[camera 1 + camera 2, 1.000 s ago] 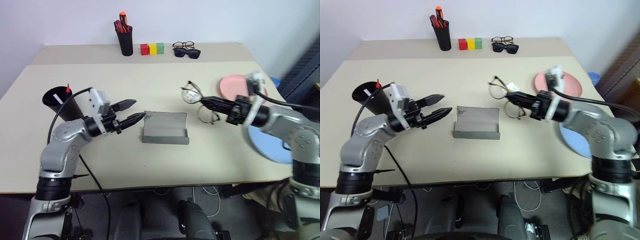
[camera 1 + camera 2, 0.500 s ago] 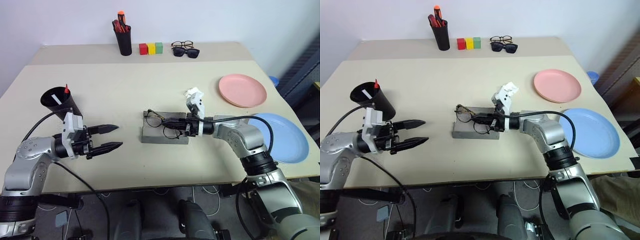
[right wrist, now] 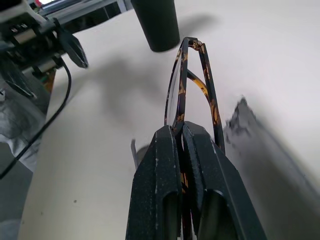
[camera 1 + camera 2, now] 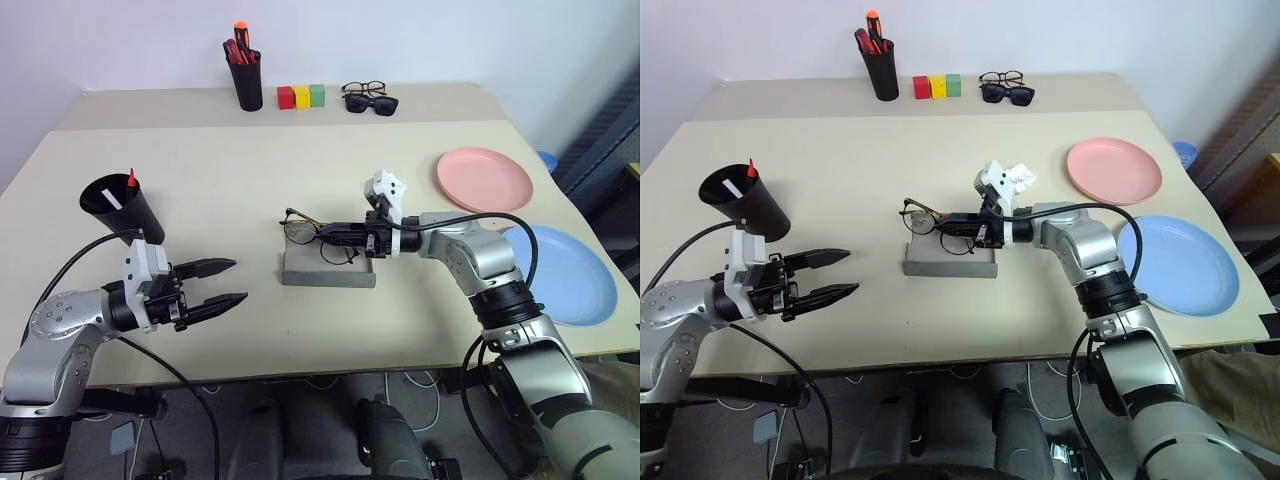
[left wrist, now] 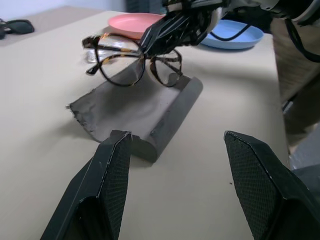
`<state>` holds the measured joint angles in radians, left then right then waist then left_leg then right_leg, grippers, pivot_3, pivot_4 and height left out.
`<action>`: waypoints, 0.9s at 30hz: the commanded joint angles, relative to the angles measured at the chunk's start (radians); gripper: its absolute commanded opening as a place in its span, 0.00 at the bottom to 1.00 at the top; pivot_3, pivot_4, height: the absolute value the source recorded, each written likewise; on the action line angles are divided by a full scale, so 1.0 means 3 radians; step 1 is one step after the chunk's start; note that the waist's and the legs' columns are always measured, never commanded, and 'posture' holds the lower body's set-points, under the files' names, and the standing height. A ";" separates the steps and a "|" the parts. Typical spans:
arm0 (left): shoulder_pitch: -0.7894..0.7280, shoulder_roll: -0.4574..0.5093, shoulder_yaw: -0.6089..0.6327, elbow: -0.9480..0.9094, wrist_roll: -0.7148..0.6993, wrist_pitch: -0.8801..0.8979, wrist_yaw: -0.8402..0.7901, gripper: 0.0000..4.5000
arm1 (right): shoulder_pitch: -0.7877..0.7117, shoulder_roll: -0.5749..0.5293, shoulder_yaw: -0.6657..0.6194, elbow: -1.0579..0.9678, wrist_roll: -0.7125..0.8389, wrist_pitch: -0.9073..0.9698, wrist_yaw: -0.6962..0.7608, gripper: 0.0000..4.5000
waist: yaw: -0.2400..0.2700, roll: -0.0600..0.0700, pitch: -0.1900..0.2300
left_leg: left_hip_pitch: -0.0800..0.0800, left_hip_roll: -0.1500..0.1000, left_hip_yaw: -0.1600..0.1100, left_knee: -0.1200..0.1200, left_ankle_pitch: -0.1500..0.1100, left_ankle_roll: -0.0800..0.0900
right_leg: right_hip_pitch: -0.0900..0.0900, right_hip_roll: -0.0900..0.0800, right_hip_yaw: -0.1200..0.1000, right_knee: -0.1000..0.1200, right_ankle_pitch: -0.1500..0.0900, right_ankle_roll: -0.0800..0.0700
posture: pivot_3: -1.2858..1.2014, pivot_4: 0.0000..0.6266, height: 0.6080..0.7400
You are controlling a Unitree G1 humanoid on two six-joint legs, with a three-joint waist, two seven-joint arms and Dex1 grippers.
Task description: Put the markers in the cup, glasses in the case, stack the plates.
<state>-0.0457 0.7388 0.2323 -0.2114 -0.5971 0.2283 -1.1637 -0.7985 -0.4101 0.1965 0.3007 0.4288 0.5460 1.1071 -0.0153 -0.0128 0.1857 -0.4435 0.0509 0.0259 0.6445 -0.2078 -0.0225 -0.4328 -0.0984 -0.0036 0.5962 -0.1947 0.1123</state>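
Presently the right gripper (image 4: 345, 238), clamped on the glasses (image 4: 318, 235), holds them just above the open case (image 4: 328, 268) with their long axis roughly along the case's length, while the left gripper (image 4: 226, 284), jaws apart and empty, hovers well apart from the case on its left side.

Robot-testing room or lab, office-like: two plain beige tables (image 4: 250, 180) pushed together against a bare pale wall (image 4: 420, 40), loose cables (image 4: 330, 385) and a dark chair base (image 4: 320, 440) on the grey floor beneath. Tabletop laid out like a test bench with sparse, spaced props: black pen holder of red and orange markers (image 4: 246, 72), red, yellow and green blocks (image 4: 302, 96), sunglasses (image 4: 373, 103), pink plate (image 4: 484, 180), blue plate (image 4: 568, 275), black cup (image 4: 118, 205).
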 commanded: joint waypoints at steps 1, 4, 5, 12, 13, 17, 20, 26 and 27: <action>0.0019 -0.0015 0.0100 -0.0130 -0.0057 -0.0047 0.0047 0.67 | -0.0016 0.0009 -0.0035 0.0073 -0.0089 -0.0146 0.0066 0.01 | 0.0000 0.0000 0.0000 | 0.0000 0.0000 0.0000 0.0000 0.0000 0.0000 | 0.0000 0.0000 0.0000 0.0000 0.0000 0.0000 | 0.52 0.24 1.00; 0.0037 -0.0025 0.0104 -0.0152 -0.0066 -0.0049 0.0084 0.67 | 0.0082 -0.0064 0.0041 0.0103 -0.0196 -0.0184 0.0178 0.01 | -0.0002 0.0000 0.0000 | 0.0000 0.0000 0.0001 0.0000 0.0000 0.0000 | -0.0001 0.0000 0.0000 0.0000 0.0000 0.0000 | 0.52 0.24 1.00; 0.0043 -0.0026 0.0107 -0.0155 -0.0065 -0.0051 0.0091 0.67 | 0.0119 -0.0098 0.0064 0.0099 -0.0233 -0.0193 0.0221 0.01 | -0.0002 0.0000 0.0000 | 0.0000 0.0000 0.0001 -0.0002 0.0000 0.0000 | -0.0001 0.0000 0.0000 0.0000 0.0000 0.0000 | 0.52 0.24 1.00; 0.0007 -0.0030 0.0090 -0.0109 -0.0050 -0.0067 0.0135 0.67 | 0.0236 -0.0227 0.0045 0.0034 -0.0313 -0.0118 0.0336 0.23 | -0.0006 0.0002 0.0001 | 0.0001 0.0000 0.0001 -0.0002 0.0000 -0.0001 | -0.0001 0.0000 0.0000 0.0001 0.0000 0.0000 | 0.52 0.24 1.00; -0.0014 -0.0034 0.0084 -0.0100 -0.0047 -0.0062 0.0149 0.67 | 0.0260 -0.0238 0.0026 0.0006 -0.0320 -0.0126 0.0313 0.31 | -0.0006 0.0002 0.0001 | 0.0001 0.0000 0.0001 -0.0002 0.0000 -0.0001 | -0.0002 0.0000 0.0000 0.0001 0.0000 0.0000 | 0.52 0.24 1.00; -0.0179 -0.0062 0.0035 -0.0022 -0.0017 -0.0016 0.0244 0.67 | 0.0465 -0.0389 -0.0172 -0.0462 -0.0151 0.0122 0.0211 0.77 | 0.0013 0.0002 0.0001 | -0.0001 0.0000 0.0001 -0.0002 0.0000 -0.0001 | -0.0002 0.0000 0.0000 0.0000 0.0000 0.0000 | 0.52 0.24 1.00; -0.0442 -0.0112 -0.0067 0.0136 0.0088 0.0006 0.0384 0.67 | 0.0693 -0.0508 -0.0430 -0.0951 0.0024 0.0337 0.0037 0.77 | 0.0030 0.0002 0.0001 | -0.0001 0.0000 0.0001 -0.0001 0.0001 -0.0001 | -0.0001 0.0000 0.0000 -0.0001 0.0000 0.0000 | 0.52 0.24 1.00; -0.1288 -0.0300 -0.0457 0.0831 0.0588 -0.0077 0.0661 0.67 | 0.1551 -0.0682 -0.1079 -0.2100 0.0165 0.0451 -0.0544 0.77 | 0.0079 0.0000 0.0000 | 0.0000 0.0000 0.0001 0.0000 0.0001 -0.0001 | 0.0002 0.0000 0.0000 -0.0002 0.0000 0.0001 | 0.52 0.24 1.00; -0.1418 -0.0339 -0.0513 0.0978 0.0679 -0.0125 0.0691 0.67 | 0.1712 -0.0716 -0.1133 -0.2240 0.0116 0.0394 -0.0617 0.77 | 0.0095 0.0001 0.0000 | 0.0000 -0.0001 0.0002 0.0002 0.0001 -0.0001 | 0.0002 0.0000 0.0000 -0.0002 0.0000 0.0001 | 0.52 0.24 1.00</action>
<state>-0.4289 0.6418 0.0952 0.0309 -0.4430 0.2233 -0.9785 -0.3241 -0.6097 -0.0920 -0.2754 0.4723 0.6894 0.9673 0.0132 -0.0125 0.1856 -0.4437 0.0505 0.0267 0.6451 -0.2076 -0.0229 -0.4319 -0.0983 -0.0036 0.5956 -0.1946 0.1128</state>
